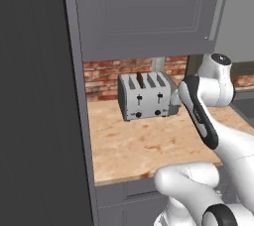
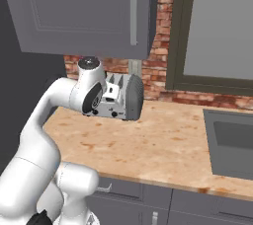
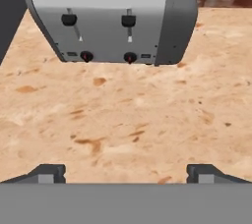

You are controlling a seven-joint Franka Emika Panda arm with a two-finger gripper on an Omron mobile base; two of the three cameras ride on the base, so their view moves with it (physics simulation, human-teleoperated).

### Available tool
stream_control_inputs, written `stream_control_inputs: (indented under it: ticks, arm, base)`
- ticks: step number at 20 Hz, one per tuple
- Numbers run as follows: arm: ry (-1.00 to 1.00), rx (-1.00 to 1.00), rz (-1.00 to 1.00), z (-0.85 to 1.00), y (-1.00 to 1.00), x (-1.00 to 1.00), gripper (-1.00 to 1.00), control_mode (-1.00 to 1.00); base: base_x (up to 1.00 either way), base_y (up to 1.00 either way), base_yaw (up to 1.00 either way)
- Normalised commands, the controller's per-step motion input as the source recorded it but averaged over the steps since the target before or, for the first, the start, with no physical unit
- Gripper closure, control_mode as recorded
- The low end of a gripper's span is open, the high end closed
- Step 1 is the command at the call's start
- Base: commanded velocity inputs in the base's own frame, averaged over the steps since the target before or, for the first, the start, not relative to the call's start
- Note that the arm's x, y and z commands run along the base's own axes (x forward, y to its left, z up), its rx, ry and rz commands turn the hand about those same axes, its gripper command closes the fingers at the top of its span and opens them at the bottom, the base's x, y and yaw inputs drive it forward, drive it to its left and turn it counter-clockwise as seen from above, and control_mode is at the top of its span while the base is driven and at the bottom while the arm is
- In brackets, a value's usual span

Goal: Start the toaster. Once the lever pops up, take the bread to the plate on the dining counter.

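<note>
- The toaster [image 1: 146, 96] stands at the back of the tan bench [image 1: 149, 145], against the brick wall [image 1: 101, 79], its lever side facing the robot
- The bread [image 1: 140, 80] sticks up from a slot near the toaster's left end, a dark slice standing proud of the top; the other slots look empty, though the angle is poor
- Both black levers [image 3: 69, 19] sit high on the toaster's front, above the two knobs [image 3: 86, 56], so toasting is not yet started, I judge
- The gripper [image 3: 126, 174] hangs in front of the toaster, well short of it, its fingers [image 3: 49, 173] spread wide and holding nothing
- The lever is a small stiff tab: press down on its top with one fingertip, not pinch it
- The toaster is heavy and should stay put under that push
- The bread is light, rigid and crumbly; take it by its flat faces at the exposed top edge, gently
</note>
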Motion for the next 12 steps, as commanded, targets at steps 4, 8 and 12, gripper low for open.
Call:
stream_control_inputs:
  ticks: [4,8,12]
  arm:
    - [-0.29,0.00,0.00,-0.42,0.00,0.00,-1.00,-1.00]
    - [-0.29,0.00,0.00,-0.17,-0.01,0.00,-1.00,-1.00]
    - [-0.18,0.00,0.00,0.00,0.06,0.04,-1.00,-1.00]
  base:
    - [0.00,0.00,0.00]
    - [0.00,0.00,0.00]
    - [0.00,0.00,0.00]
